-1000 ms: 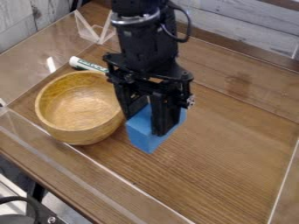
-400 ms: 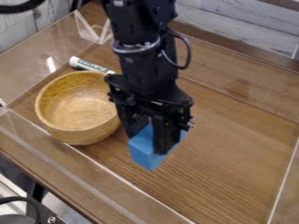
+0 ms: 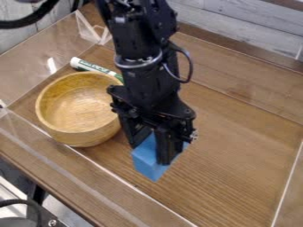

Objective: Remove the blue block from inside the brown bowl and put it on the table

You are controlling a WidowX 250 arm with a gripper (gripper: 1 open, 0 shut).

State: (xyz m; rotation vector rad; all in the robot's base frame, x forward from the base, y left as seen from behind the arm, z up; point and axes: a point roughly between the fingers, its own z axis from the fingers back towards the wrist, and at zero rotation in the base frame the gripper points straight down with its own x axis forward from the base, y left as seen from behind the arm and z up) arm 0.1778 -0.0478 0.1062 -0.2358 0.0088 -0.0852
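Lowered and drawn nearer the front wall since a second ago, with the block now down at the wood instead of hanging beside the bowl's rim.

Left to right: marker [image 3: 90, 66] lying behind the bowl, green end toward the arm. Bowl [image 3: 78, 108] empty, bare grain showing across its whole floor. Just right of it, pincer [image 3: 155, 144] pointing steeply down, clenched on the block [image 3: 148, 162], dark fingers [image 3: 137, 142] pressed on either side of its upper half. Further right, open table [image 3: 243, 133] reaching to the clear side wall.

Progress, as a judgement: removal done, block out of the bowl and carried to a spot beside it; placement nearly done. Left: settle it fully, let go, lift clear.

Hard to tell: whether the block's lower edge rests on the table or floats just above, with only a slim shadow beneath. Upper half of the block covered by the fingers. Arm cut off at the top edge. Bowl's near right flank partly masked by the pincer.
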